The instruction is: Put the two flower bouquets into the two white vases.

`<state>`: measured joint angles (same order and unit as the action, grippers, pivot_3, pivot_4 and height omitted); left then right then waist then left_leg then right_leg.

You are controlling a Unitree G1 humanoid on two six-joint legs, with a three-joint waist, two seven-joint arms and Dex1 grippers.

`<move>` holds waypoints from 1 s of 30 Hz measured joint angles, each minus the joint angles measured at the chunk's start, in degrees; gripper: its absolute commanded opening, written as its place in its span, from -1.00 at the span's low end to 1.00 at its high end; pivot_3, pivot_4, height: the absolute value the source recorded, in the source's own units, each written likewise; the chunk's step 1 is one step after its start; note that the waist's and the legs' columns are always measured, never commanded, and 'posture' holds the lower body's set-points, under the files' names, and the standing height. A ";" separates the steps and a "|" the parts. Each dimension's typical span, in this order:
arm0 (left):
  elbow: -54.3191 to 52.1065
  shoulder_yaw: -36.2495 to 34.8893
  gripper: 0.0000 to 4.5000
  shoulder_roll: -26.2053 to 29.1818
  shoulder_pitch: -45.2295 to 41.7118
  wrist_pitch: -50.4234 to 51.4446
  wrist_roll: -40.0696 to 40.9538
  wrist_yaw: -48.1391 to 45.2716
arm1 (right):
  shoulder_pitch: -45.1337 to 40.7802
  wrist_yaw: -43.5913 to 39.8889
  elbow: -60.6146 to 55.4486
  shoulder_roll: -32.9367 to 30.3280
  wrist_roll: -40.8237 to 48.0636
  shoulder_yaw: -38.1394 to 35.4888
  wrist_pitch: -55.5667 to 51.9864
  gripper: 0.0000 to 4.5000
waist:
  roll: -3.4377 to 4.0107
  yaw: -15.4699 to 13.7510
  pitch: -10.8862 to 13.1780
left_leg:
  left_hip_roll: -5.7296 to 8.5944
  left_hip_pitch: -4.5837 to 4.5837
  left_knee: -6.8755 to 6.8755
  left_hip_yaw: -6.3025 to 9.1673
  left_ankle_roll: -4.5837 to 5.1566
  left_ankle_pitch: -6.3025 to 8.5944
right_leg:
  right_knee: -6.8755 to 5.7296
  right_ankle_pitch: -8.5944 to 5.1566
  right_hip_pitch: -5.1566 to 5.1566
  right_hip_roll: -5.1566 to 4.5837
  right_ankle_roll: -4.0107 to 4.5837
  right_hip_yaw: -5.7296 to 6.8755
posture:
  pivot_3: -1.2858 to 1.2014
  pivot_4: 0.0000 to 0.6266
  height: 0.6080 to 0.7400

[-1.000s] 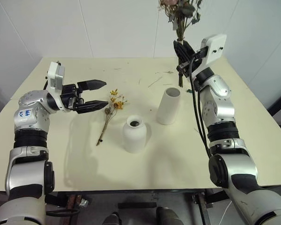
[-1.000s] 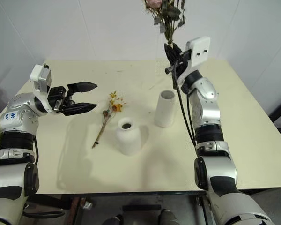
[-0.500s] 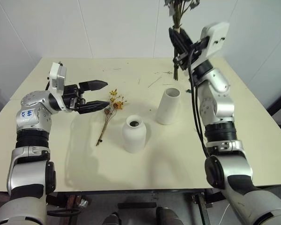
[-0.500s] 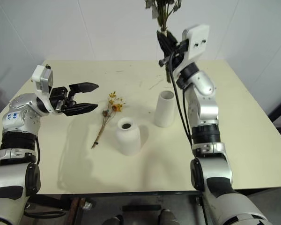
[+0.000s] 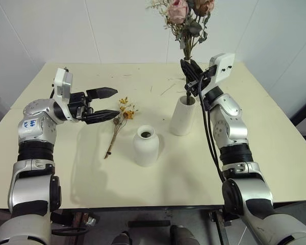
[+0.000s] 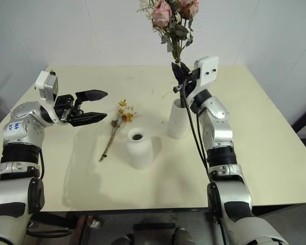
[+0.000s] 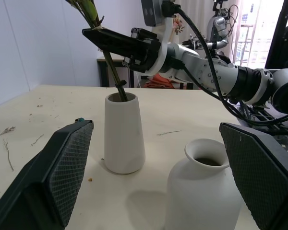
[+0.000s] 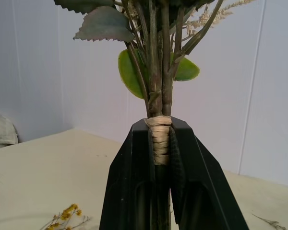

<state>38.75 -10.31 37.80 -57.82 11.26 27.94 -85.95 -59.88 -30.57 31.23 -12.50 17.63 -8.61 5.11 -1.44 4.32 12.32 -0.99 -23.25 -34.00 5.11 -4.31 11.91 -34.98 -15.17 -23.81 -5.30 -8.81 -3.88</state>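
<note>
My right gripper is shut on the tied stems of the pink rose bouquet, which stands upright above the tall white vase. The stem ends reach down into that vase's mouth. The short rounded vase stands to its front left with nothing in it. The small yellow bouquet lies flat on the table to the left of the short vase. My left gripper hovers open just left of the yellow flower heads, pointing right, with nothing between its fingers.
A few loose dry sprigs lie on the table behind the vases. White walls close in behind the table, and its front edge is near me.
My right gripper has lifted a little, then come down with the rose bouquet, so the stem ends now sit in the tall vase's mouth. The left arm has stayed still.
</note>
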 measured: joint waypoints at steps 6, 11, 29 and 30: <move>-0.11 0.00 1.00 0.01 0.05 0.13 0.00 0.00 | 2.53 -0.13 0.66 0.16 0.05 -0.32 1.24 -0.81 | 0.00 0.14 0.00 | 0.00 0.00 0.00 0.01 0.00 0.00 | 0.00 0.00 0.01 0.00 0.00 0.00 | 0.03 -0.52 1.00; -0.88 -0.04 1.00 0.03 0.80 0.57 0.00 0.00 | 5.69 -0.12 -0.61 1.23 0.12 -0.17 1.09 -0.06 | 0.00 0.31 0.00 | 0.00 0.00 0.00 0.01 0.00 0.00 | -0.02 0.00 0.00 0.00 0.00 0.00 | 0.03 -0.52 1.00; -2.64 -0.19 1.00 -1.44 2.24 0.79 0.15 0.40 | 21.52 -2.47 -37.15 -8.56 6.77 2.00 -20.41 0.99 | 0.00 -1.03 0.00 | 0.01 -0.01 -0.04 0.04 0.00 0.00 | 0.04 -0.04 0.01 0.00 0.00 0.00 | 0.03 -0.52 1.00; -2.63 -0.22 1.00 -1.53 2.23 0.76 0.13 0.83 | 22.84 -2.83 -39.66 -9.82 7.72 1.91 -22.27 0.99 | -0.01 -1.09 0.00 | 0.01 0.00 -0.05 0.04 0.00 0.00 | 0.12 -0.05 0.01 0.00 0.01 0.00 | 0.03 -0.52 1.00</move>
<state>36.12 -10.53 36.28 -55.59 12.02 28.07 -85.12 -37.05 -33.40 -8.43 -22.32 25.35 -6.70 -17.16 -1.44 3.23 12.32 -0.99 -23.25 -34.05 5.15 -4.30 11.91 -34.87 -15.22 -23.80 -5.29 -8.80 -3.88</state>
